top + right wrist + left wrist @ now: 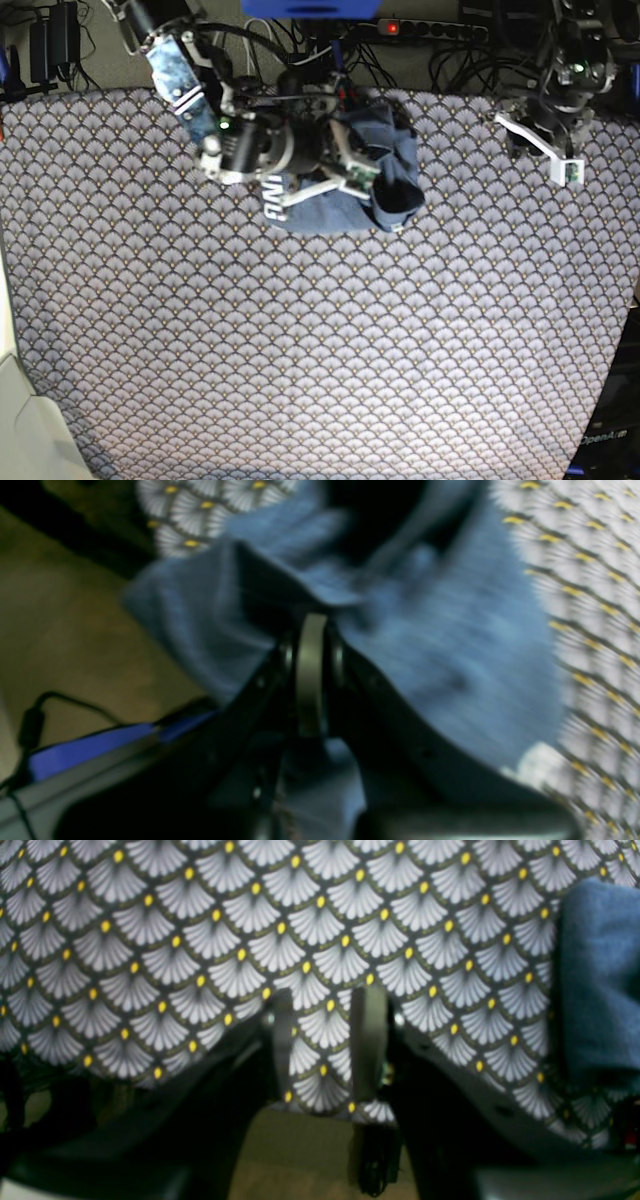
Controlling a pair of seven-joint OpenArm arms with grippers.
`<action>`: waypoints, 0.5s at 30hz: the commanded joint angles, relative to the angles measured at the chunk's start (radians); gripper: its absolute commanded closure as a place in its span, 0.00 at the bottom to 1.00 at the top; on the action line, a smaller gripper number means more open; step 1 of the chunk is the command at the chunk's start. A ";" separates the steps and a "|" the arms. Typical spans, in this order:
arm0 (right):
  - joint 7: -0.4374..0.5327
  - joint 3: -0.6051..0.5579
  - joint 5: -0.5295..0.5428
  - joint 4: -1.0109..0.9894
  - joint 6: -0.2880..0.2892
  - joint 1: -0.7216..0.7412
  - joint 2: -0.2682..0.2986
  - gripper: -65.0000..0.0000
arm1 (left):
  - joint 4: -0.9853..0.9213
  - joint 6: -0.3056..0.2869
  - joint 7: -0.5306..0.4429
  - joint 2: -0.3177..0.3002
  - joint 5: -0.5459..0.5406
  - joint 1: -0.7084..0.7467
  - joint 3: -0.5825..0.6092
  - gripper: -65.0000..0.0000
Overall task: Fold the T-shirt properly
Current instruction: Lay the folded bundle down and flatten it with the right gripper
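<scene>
The slate-blue T-shirt [335, 205] lies crumpled at the back middle of the table, with white lettering [275, 196] showing on its left edge. In the right wrist view my right gripper [311, 625] has its fingers pressed together, shut on a bunched fold of the T-shirt [450, 645]. My left gripper [325, 1005] stands open over bare patterned cloth with nothing between its fingers [368, 1040]. An edge of the T-shirt [600, 980] shows well to its right. In the base view the left arm [545, 130] sits at the back right, apart from the shirt.
A grey-and-tan fan-patterned cloth [320, 340] covers the whole table. Cables and a power strip [430, 28] run along the back edge. The cloth's edge [320, 1110] hangs just below the left gripper, with floor beyond it. A pale surface [20, 430] borders the front left corner.
</scene>
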 commanded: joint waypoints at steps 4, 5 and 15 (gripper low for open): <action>0.020 -0.069 0.015 -0.027 0.006 0.017 -0.032 1.00 | 0.015 0.000 -0.017 -0.008 -0.006 0.004 -0.004 0.70; 0.020 -0.079 0.015 -0.033 0.006 0.017 -0.038 1.00 | 0.015 0.000 -0.017 -0.008 -0.006 0.004 -0.004 0.70; 0.016 -0.087 0.015 0.059 0.006 0.065 -0.032 1.00 | 0.016 -0.001 -0.017 -0.011 -0.004 0.004 -0.004 0.70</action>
